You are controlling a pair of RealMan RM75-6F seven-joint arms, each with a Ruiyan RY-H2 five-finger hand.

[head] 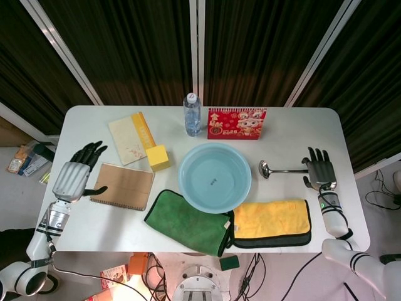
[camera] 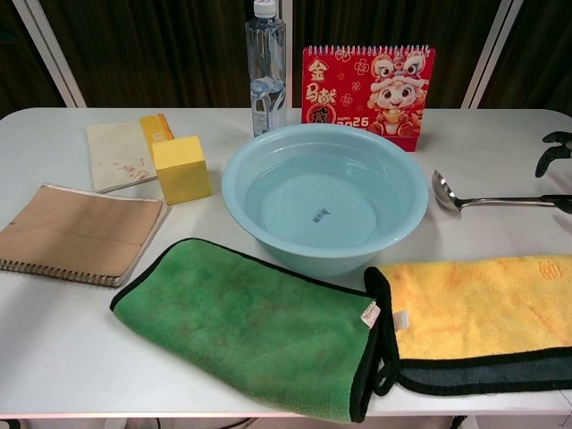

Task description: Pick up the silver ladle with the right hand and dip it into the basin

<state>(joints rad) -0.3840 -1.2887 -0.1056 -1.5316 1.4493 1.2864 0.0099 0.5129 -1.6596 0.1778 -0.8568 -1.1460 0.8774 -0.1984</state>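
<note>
Now the right hand point(head: 321, 169) hovers fingers apart over the handle end of the silver ladle point(head: 283, 170); beyond its bowl sits the basin point(head: 215, 177); the left hand point(head: 76, 175) is spread too.

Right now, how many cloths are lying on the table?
2. A green cloth lies at the front edge, just left of the basin, and a yellow cloth lies beside it on the right, below the ladle. Nothing seems to hide another.
</note>
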